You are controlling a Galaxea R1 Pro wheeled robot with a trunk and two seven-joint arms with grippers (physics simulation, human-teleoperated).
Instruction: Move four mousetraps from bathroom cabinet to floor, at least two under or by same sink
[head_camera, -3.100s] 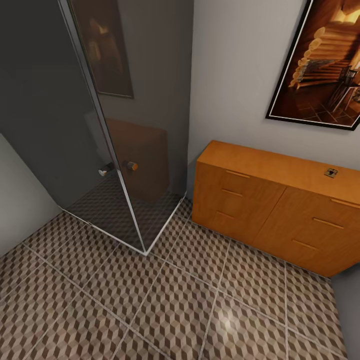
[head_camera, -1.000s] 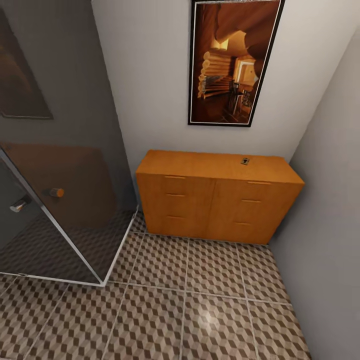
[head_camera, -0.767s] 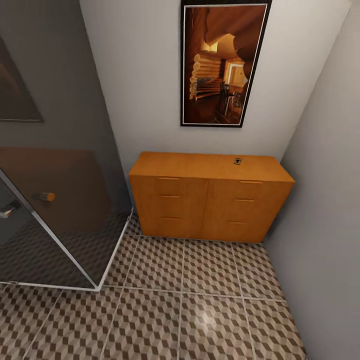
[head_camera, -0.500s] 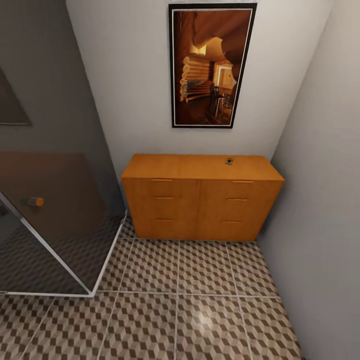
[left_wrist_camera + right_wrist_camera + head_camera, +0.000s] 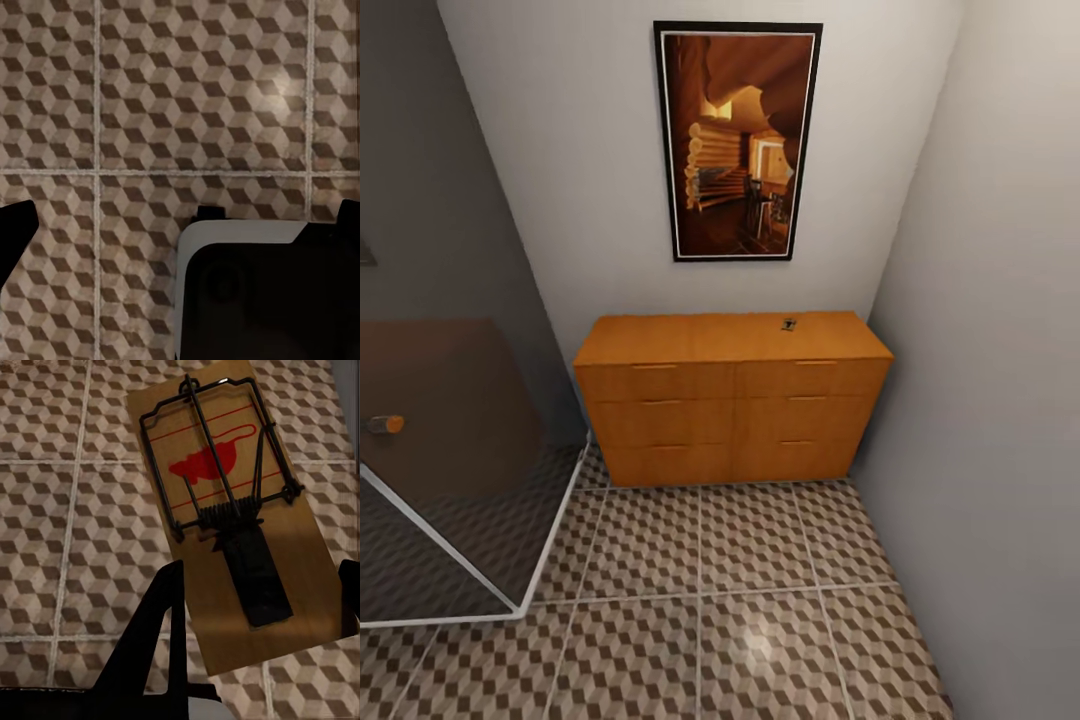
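Between the right gripper's [image 5: 259, 585] dark fingers a mousetrap [image 5: 232, 510] is clamped above the cube-patterned floor [image 5: 740, 600], apparently carried for placing; another sits on the orange dresser [image 5: 730, 400]; the left gripper's [image 5: 180, 225] jaws stand wide, empty

mousetrap [image 5: 788, 324] on cabinet [image 5: 730, 400], shower [image 5: 450, 480] left

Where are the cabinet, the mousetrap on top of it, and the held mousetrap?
cabinet [image 5: 730, 410]: head view, drawer fronts.
mousetrap on top [image 5: 788, 324]: head view, the small dark trap on the cabinet's top, toward its right end.
held mousetrap [image 5: 225, 502]: right wrist view, wooden board by the red mark.
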